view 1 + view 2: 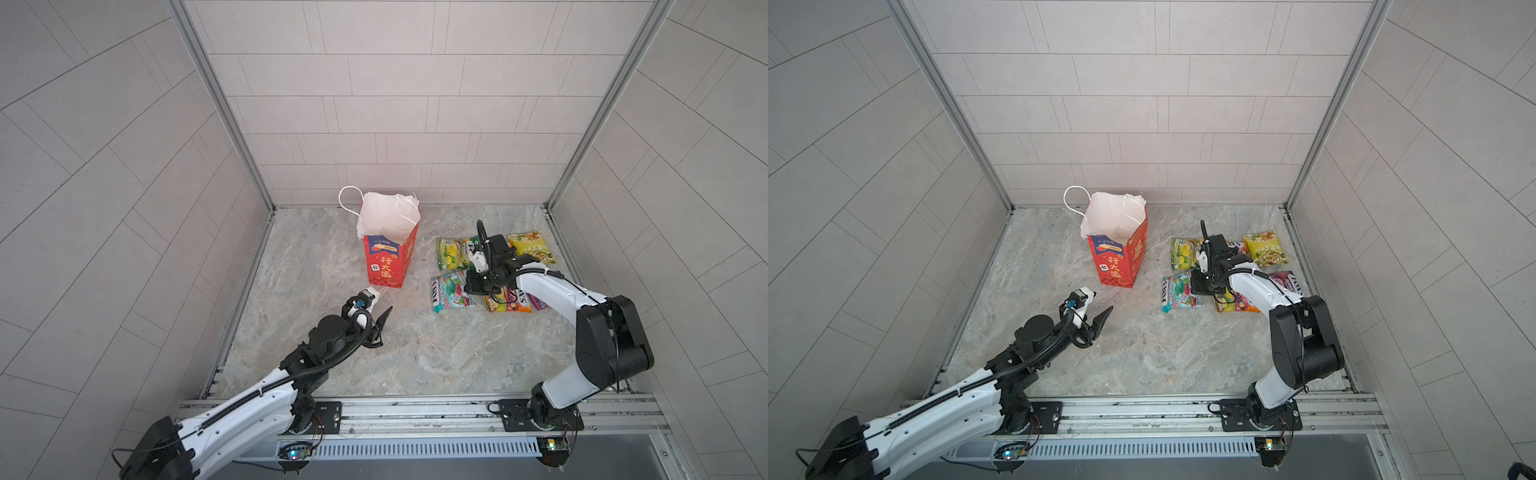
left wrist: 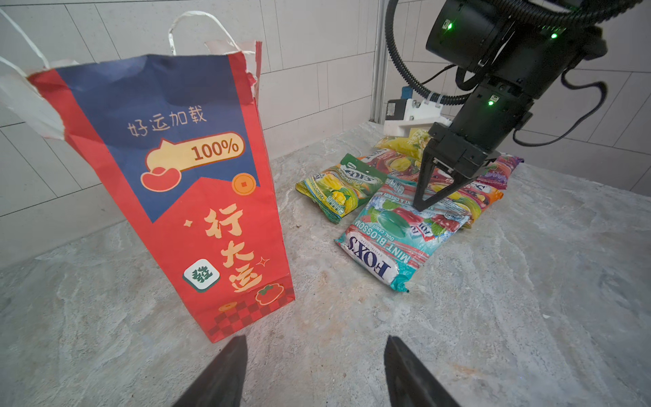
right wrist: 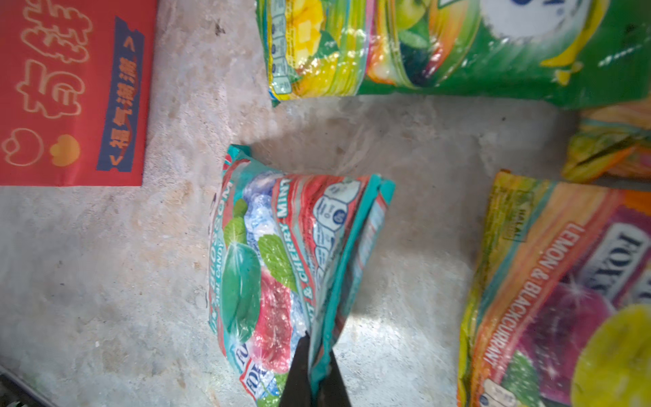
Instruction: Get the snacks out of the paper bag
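We see the paper bag (image 2: 197, 211) as matt printed paper, creased, with a torn, ragged rim. Near the bag, the light blue packet (image 2: 394, 243) and the green packet (image 2: 338, 190) are glossy, crinkled plastic film. Under the bag the table (image 1: 415, 345) looks like smooth, veined grey stone, and behind it the wall (image 1: 415, 104) is matt tile.

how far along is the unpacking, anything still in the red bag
Nearly done, it seems. Done: the snacks lie on the table right of the upright paper bag. In hand: the right tool is shut on an edge of the mint packet, which rests there; the left tool is open, empty. Left: release that packet. No packet shows in the bag's mouth from above, though its bottom is hidden.
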Robot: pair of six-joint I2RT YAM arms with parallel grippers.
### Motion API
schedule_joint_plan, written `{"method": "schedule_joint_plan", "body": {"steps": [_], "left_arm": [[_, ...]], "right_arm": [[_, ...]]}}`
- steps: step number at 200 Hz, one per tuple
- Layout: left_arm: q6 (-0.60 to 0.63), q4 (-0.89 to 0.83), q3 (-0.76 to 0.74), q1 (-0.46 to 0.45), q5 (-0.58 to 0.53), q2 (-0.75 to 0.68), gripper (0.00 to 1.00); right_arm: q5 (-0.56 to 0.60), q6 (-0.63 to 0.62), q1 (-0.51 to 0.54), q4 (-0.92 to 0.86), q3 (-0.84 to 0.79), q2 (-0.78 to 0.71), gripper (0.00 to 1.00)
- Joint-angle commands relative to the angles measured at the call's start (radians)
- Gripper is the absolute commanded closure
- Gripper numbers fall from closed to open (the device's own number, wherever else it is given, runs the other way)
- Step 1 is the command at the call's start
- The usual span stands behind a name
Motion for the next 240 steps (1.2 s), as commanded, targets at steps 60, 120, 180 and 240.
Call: {"method": "schedule_joint_plan", "body": {"steps": [60, 120, 180, 240], "left_arm": [[0.066, 0.064, -0.014, -0.004, -0.015, 0.076, 0.33], [0.069, 0.082, -0.017, -0.004, -0.022, 0.106, 0.33], [0.058, 0.083, 0.000, -0.004, -0.036, 0.100, 0.33], [-0.024, 0.072, 0.087, -0.001, -0.292, 0.010, 0.31]], "right_arm": [[0.223, -0.025, -0.001, -0.053, 0.027, 0.076, 0.96], [0.240, 0.006, -0.004, -0.032, 0.004, 0.070, 0.89], [0.276, 0.031, -0.004, -0.091, 0.049, -0.012, 0.63], [0.381, 0.042, -0.003, 0.089, 0.048, -0.253, 0.56]]}}
